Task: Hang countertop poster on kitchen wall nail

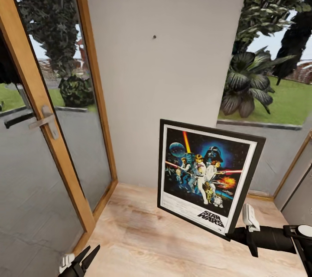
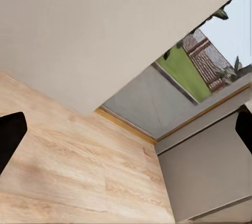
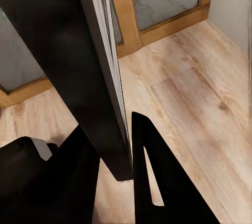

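R arm low, jaws clamping poster (image 1: 207,174) corner

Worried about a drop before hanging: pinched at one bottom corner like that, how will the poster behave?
The poster looks stiff: its frame keeps straight edges, tilted, while the right gripper pinches only a lower corner. Held off-centre, it may pivot or swing. The frame edge between the fingers looks smooth, so it could slip. The nail sits well above.

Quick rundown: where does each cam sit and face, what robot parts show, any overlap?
Head: looks down at the wall with a nail; right gripper holds the poster, left gripper low.
Left wrist: along dark fingertips to wood floor.
Right wrist: along fingers pinching the poster's frame corner.
Shared: wood floor, glass door.
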